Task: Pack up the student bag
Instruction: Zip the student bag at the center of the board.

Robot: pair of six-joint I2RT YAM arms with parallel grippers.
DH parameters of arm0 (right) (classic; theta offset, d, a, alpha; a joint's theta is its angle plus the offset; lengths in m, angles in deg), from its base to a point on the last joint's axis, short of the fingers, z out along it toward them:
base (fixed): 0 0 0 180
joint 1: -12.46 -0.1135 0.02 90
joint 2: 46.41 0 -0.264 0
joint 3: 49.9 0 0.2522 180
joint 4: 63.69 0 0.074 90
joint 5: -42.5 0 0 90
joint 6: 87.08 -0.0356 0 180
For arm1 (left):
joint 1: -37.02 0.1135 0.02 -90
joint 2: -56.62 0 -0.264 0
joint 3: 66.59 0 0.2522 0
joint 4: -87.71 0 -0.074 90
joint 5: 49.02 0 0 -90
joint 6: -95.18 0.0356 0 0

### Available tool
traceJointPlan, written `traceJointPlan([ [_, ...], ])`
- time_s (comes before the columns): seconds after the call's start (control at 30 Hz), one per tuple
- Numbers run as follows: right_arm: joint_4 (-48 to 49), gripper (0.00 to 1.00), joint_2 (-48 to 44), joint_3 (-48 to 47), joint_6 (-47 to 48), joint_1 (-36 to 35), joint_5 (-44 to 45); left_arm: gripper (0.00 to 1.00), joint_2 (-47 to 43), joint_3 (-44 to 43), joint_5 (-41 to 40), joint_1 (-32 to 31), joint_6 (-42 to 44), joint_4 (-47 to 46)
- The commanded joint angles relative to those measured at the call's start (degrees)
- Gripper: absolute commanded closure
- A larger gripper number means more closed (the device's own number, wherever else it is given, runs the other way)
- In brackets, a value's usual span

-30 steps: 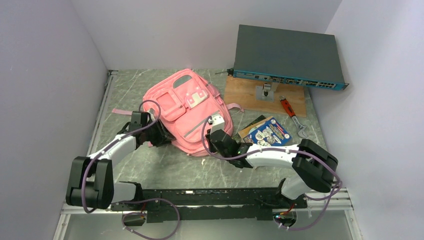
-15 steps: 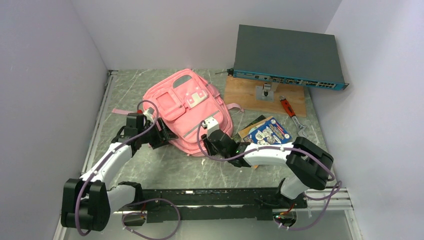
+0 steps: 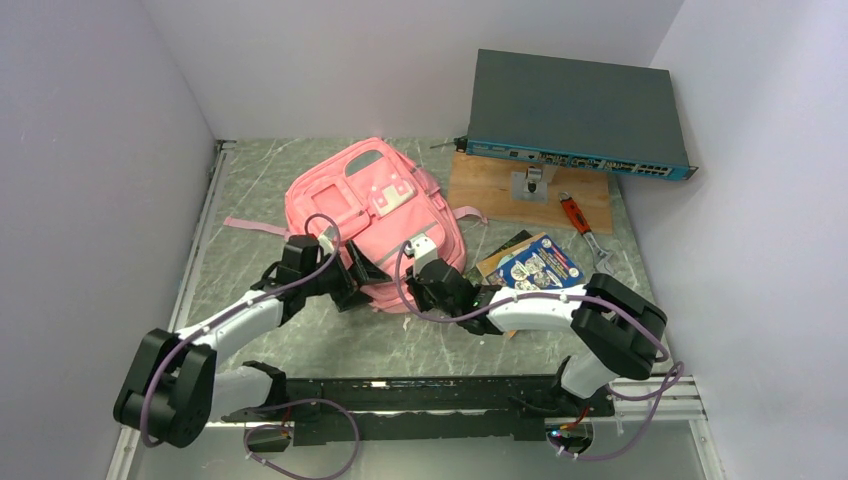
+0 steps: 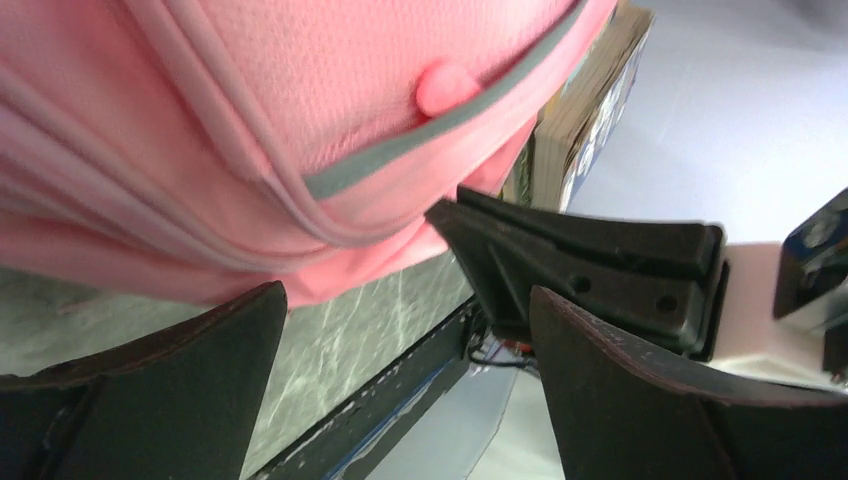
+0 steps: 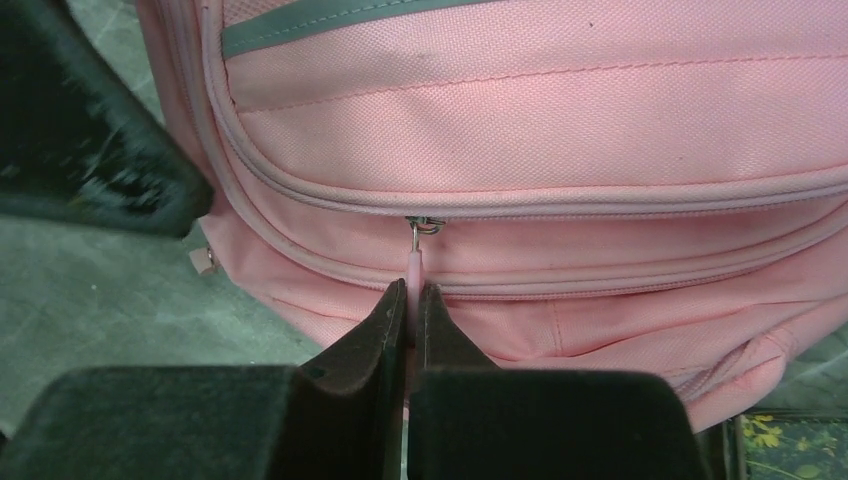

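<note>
- bag (image 3: pixel 365 215) lies flat on table (image 3: pixel 250 190), pockets up, mid-left; near edge faces the arms, so the low zip is in reach of both grippers
- R gripper (image 5: pixel 412 290) clenched on zip pull (image 5: pixel 413 262); thin pink tab pinched betw. the fingertips, slider (image 5: pixel 425 223) just above; grip looks meant to drag the slider along the track & open that pocket
- L gripper (image 4: pixel 405 295) jaws spread wide, grasping nothing; sits at bag's near-left edge, pink fabric bulging just above the tips; prob. lined up to pinch fabric & brace the bag vs. the zip tug
- the 2 grippers are near each other; touching or not, can't tell; in L wrist view R fingers show just right of the bag's corner
- zip looks closed both sides of slider in R wrist view; so judging: nothing packed yet, opening step in hand
- book (image 3: pixel 538 265) on table just right of bag, beside R arm; likely the item to go in, parked close for a short carry
- wrench (image 3: pixel 583 222), board (image 3: pixel 490 185), switch box (image 3: pixel 575 110) at back right, well apart from bag; no part in this step by the look
- risks: bag is soft, prob. light; pull w/o a brace & it may slide or bunch instead of unzipping; slim tab may slip from the tips; zip curves at the corner, so pull dir. will need to follow the track
</note>
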Motion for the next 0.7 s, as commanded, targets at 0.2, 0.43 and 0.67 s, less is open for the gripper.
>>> traceJointPlan([
  [0.2, 7.1, 1.00, -0.3, 0.6, -3.3, -1.5, -5.5, 0.03, 5.0, -2.7, -5.1, -0.2, -11.2, -8.4],
  [0.43, 5.7, 1.00, -1.8, 0.3, -2.1, -1.4, -4.1, 0.27, 6.0, -3.5, -12.3, 0.1, -6.5, -1.0],
  [0.67, 2.7, 1.00, -3.9, 1.0, -0.1, -1.5, -0.2, 0.72, 1.7, -5.3, -20.8, 3.7, 3.0, 8.8],
])
